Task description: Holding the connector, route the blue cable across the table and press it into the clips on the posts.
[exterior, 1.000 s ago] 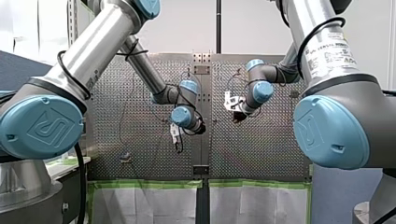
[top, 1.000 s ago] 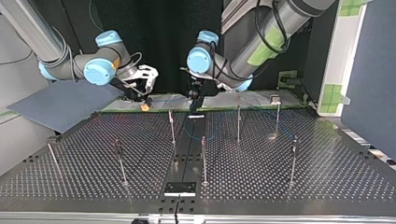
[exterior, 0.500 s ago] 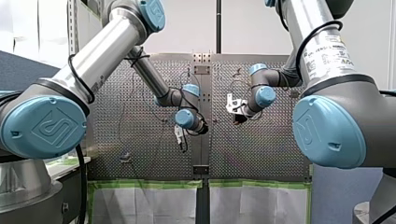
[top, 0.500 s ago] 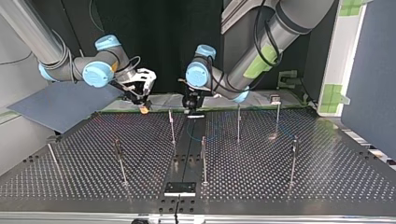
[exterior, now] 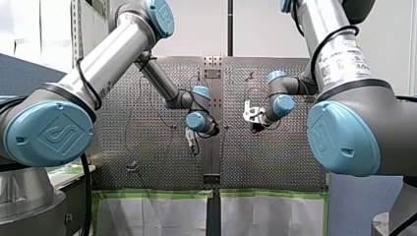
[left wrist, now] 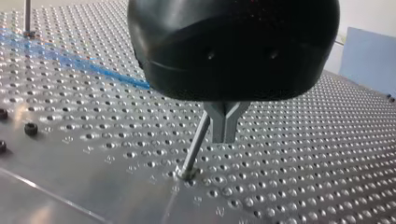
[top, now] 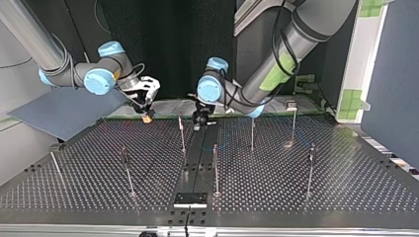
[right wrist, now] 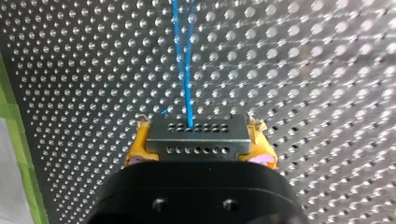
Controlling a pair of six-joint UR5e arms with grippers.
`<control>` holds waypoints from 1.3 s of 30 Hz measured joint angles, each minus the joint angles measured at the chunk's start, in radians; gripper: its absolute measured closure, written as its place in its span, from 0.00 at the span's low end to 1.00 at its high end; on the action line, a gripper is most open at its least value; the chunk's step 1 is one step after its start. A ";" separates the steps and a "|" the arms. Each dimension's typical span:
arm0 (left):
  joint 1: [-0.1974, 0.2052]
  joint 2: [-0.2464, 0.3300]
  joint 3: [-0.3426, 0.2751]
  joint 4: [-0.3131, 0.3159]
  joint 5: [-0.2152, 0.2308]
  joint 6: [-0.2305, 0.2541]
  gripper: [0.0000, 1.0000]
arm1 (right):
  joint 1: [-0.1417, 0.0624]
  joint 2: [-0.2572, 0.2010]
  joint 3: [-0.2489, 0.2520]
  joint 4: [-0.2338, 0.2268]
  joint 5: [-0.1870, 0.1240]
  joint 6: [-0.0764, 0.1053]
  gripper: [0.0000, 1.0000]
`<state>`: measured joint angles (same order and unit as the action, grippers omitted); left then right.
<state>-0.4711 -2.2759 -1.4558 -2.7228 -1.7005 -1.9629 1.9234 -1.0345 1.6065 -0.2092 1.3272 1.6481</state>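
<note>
Right wrist view: my right gripper (right wrist: 200, 142) is clamped on the connector (right wrist: 196, 130), a dark block with two rows of small holes, squeezed between the yellow pads (right wrist: 135, 149) so that a pad shows at either end of it. The blue cable (right wrist: 187, 70) leaves the middle of the connector's far face and runs straight ahead of the gripper over the perforated table (right wrist: 317, 70); further out it shows as two blue lines close together. A strip of green tape (right wrist: 10, 116) borders the table to one side of the gripper. In the left wrist view my left gripper (left wrist: 225, 133) hangs low over the table with its metal fingers (left wrist: 218, 122) pressed together into one narrow point, and nothing shows between them. A thin post (left wrist: 192, 150) stands in a table hole just beside those fingers, leaning in this view, and its upper end passes behind the gripper's black body; whether it touches the fingers I cannot tell. A blurred stretch of the blue cable runs from behind the gripper's black body off to one side, toward a second post (left wrist: 27, 18). In the top view my right arm comes in at the left and my left arm at the right; both grippers are at the table's far edge, apart from each other, and slim posts (top: 252, 132) stand upright across the table nearer the camera.
</note>
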 joint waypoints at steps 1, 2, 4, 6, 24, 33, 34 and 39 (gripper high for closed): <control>0.001 0.000 0.000 -0.005 0.000 0.002 1.00 | -0.002 0.009 -0.002 -0.004 -0.001 0.001 1.00; 0.003 0.000 0.000 -0.010 0.000 0.004 1.00 | -0.005 0.014 -0.003 -0.008 -0.001 0.003 1.00; 0.005 0.000 0.000 -0.014 0.000 0.008 1.00 | -0.011 0.022 -0.009 -0.015 -0.002 0.008 1.00; 0.007 0.000 0.001 -0.017 -0.001 0.012 1.00 | -0.018 0.025 -0.016 -0.019 -0.006 0.013 1.00; 0.004 0.000 0.036 -0.039 -0.029 0.045 0.09 | -0.063 0.029 -0.056 -0.023 -0.037 0.016 1.00; -0.009 0.002 0.037 -0.092 -0.057 0.082 0.00 | -0.068 0.029 -0.059 -0.024 -0.046 0.005 1.00; -0.011 0.002 0.037 -0.099 -0.063 0.087 0.00 | -0.068 0.029 -0.059 -0.024 -0.046 0.004 1.00; -0.024 0.002 0.037 -0.145 -0.101 0.122 0.00 | -0.069 0.029 -0.059 -0.025 -0.047 0.002 1.00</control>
<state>-0.4947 -2.2739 -1.4190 -2.8674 -1.8013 -1.8413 1.8549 -1.0057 1.5474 -0.2341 1.2806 1.6498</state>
